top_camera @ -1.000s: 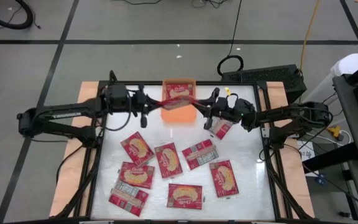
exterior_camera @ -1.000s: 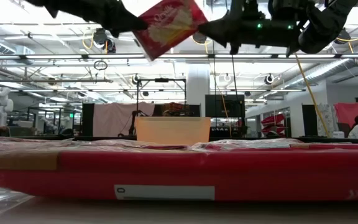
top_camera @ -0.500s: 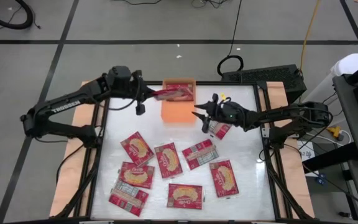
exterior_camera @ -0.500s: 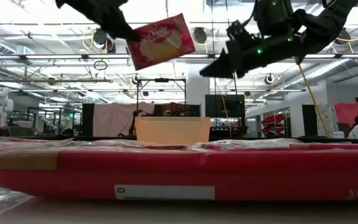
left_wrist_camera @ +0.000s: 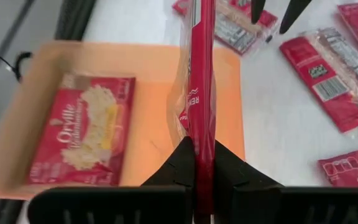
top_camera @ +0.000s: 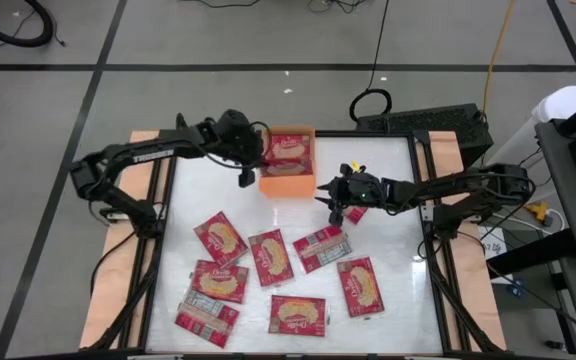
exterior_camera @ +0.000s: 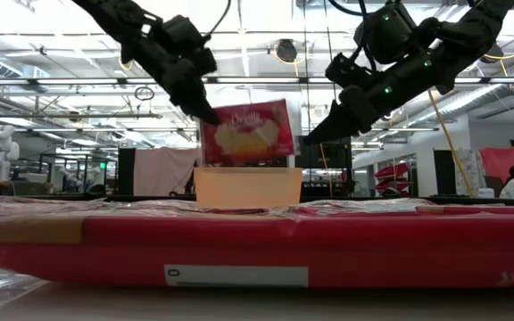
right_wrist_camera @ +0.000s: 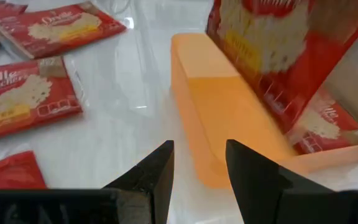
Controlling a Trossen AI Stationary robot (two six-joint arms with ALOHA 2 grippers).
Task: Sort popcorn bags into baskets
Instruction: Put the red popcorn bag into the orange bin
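Popcorn bags [top_camera: 271,256]: glossy red printed film, crinkled at the sealed edges; some lie with a paler grey-white printed back up [top_camera: 206,310]. The bag [left_wrist_camera: 202,93] held on edge in the left gripper [left_wrist_camera: 204,163] shows a thin, shiny seam. Tray [top_camera: 286,184]: smooth orange plastic with a soft sheen, slightly translucent at its wall [exterior_camera: 248,188]. Surface [top_camera: 398,290]: white, glossy, reflecting light; bordered by pale wood-like panels [top_camera: 114,290] and dark metal frame rails [top_camera: 435,290]. Gripper fingers [right_wrist_camera: 159,169]: matt black, smooth, plastic-looking. Arms [top_camera: 133,156]: dark, matt casing.
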